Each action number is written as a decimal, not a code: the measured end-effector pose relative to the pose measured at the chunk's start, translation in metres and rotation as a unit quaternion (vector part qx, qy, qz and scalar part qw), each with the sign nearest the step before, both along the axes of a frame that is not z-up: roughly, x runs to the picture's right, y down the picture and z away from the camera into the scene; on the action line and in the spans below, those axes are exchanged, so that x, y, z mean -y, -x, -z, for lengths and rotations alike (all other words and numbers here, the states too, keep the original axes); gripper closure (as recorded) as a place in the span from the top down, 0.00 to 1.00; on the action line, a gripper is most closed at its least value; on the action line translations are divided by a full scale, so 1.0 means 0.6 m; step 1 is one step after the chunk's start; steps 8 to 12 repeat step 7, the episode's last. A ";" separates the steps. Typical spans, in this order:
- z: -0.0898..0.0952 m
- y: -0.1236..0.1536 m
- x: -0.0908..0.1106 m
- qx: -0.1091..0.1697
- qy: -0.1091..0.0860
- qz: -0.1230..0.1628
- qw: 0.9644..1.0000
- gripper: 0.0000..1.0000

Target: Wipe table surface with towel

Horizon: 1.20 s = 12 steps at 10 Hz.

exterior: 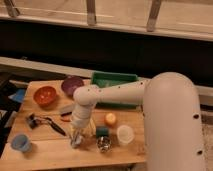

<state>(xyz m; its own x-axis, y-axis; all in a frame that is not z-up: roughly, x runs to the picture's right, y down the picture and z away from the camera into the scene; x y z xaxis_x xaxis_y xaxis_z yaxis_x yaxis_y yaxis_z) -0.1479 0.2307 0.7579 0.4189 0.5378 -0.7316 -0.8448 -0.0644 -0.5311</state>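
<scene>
The wooden table [50, 152] fills the lower left of the camera view. My gripper [76, 139] hangs from the white arm [107, 94] and points down, at or just above the table top near its front edge, left of a yellow item [90, 128]. I cannot make out a towel; the gripper's tip is pale and hides what is under it. A blue patch [18, 95] shows beyond the table's left edge, and I cannot tell what it is.
An orange bowl [45, 95], a purple bowl [72, 85] and a green tray [115, 81] stand at the back. A black tool [44, 122] and a blue cup [20, 142] are at the left. An orange ball [110, 119], a white cup [125, 134] and a metal can [104, 144] are at the right.
</scene>
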 end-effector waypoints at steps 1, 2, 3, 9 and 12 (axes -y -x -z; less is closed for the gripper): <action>-0.016 0.004 0.019 0.000 -0.009 0.001 1.000 0.00; -0.030 0.015 0.036 0.003 -0.014 0.004 1.000 0.00; -0.036 0.025 0.042 0.010 -0.017 0.008 1.000 0.00; -0.003 0.066 0.004 0.044 -0.008 0.021 0.999 0.00; -0.003 0.066 0.004 0.044 -0.008 0.021 0.999 0.00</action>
